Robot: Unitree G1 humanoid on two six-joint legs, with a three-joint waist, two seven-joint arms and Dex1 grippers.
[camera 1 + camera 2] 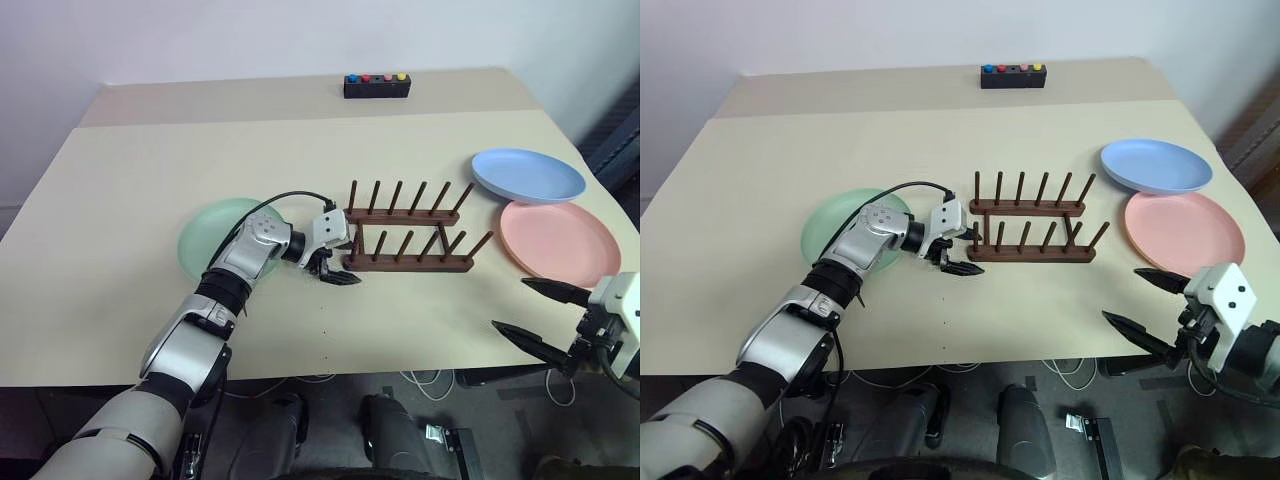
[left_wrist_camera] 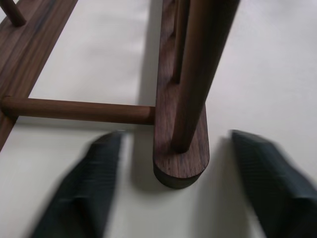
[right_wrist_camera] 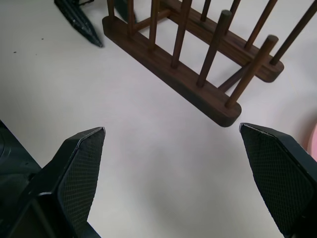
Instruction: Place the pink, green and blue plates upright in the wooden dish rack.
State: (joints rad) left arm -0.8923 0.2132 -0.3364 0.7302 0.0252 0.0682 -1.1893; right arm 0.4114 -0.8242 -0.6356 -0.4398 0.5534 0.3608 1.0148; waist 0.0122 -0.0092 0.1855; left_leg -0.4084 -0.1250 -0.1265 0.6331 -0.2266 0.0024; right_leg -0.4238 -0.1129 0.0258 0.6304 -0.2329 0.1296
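Nothing was racked yet. The wooden dish rack (image 1: 408, 229) stood empty mid-worktop, dark smooth rails and thin round pegs. The green plate (image 1: 205, 238) lay flat to its left, the blue plate (image 1: 527, 174) and pink plate (image 1: 558, 238) flat to its right, all matte and shallow. The left end effector (image 2: 173, 173) gaped around the near rail's end; the right end effector (image 3: 173, 173) hung open, empty.

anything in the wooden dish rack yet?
No. The wooden dish rack holds no plates; every peg gap is bare. The open left gripper straddles its near rail's end.
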